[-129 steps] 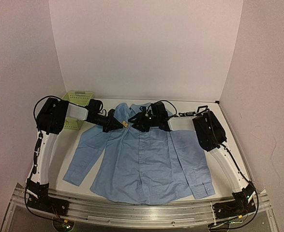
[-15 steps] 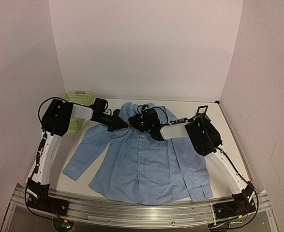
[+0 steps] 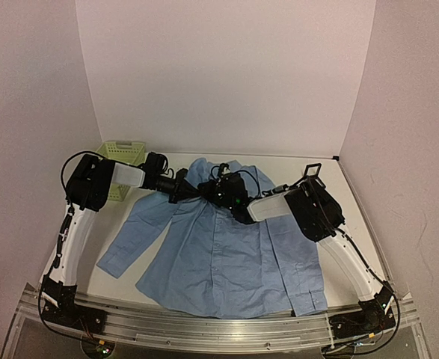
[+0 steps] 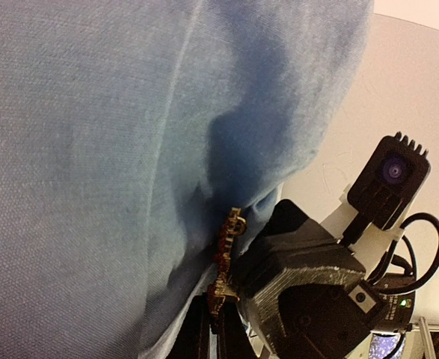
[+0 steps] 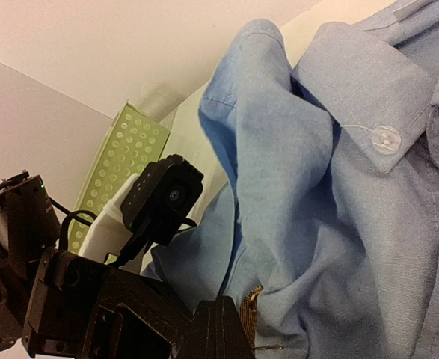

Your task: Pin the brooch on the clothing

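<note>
The clothing (image 3: 219, 254), a light blue button-up shirt, lies spread on the table with its collar at the far side. Both grippers meet at its left shoulder beside the collar. My left gripper (image 3: 189, 191) is shut on the brooch (image 4: 226, 250), a small red and gold pin pressed against the fabric (image 4: 92, 149). My right gripper (image 3: 213, 191) is shut right next to it, with bunched shirt cloth (image 5: 339, 224) at its tip. In the right wrist view the brooch's gold back (image 5: 247, 318) and its thin pin show beside my right gripper (image 5: 220, 307). My left gripper (image 4: 213, 314) shows as dark fingers at the bottom edge.
A pale green perforated basket (image 3: 122, 153) stands at the back left, also in the right wrist view as the basket (image 5: 118, 157). A small black square box (image 3: 312, 170) sits at the back right. White walls close in the table on three sides.
Both grippers have drawn tightly together at the shoulder and shifted a little right. The shirt has bunched there and its lower hem has slid slightly.
</note>
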Available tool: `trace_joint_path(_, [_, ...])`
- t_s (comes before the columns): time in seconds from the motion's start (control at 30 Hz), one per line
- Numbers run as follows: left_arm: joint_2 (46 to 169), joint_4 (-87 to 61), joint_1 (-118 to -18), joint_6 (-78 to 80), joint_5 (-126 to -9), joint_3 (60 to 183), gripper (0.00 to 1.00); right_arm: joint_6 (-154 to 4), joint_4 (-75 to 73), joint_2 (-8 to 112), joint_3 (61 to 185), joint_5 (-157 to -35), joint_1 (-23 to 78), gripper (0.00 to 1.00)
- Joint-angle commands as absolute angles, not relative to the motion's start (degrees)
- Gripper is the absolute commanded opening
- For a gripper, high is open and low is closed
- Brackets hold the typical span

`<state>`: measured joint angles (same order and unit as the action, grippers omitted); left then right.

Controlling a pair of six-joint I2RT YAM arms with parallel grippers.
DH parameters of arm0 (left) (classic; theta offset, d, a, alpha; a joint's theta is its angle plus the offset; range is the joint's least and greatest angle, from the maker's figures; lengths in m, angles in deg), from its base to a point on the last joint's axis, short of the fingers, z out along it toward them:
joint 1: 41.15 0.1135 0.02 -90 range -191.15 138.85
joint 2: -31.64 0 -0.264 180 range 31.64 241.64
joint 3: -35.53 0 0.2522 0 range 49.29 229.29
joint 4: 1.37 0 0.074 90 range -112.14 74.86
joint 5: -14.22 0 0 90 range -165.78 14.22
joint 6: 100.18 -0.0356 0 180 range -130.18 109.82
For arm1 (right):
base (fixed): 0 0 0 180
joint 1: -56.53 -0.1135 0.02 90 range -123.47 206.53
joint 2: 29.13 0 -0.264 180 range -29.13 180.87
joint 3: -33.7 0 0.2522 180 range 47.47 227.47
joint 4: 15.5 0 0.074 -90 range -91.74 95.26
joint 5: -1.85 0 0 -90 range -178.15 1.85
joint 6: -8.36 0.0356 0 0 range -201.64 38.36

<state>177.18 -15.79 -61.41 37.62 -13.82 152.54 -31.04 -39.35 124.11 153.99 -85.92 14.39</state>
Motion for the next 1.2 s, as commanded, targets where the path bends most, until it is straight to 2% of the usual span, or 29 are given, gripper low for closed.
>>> trace_joint_path(0.0, [178.21,-7.79,-61.55,42.14,-10.62,153.39,0.0,-32.24,-33.12,124.92,150.15,-85.63,12.59,0.0])
trace_joint_path(1.17, [174.5,-20.29,-64.03,28.88,-12.63,154.98,0.0,-23.96,-32.91,129.97,154.66,-83.5,15.31,0.0])
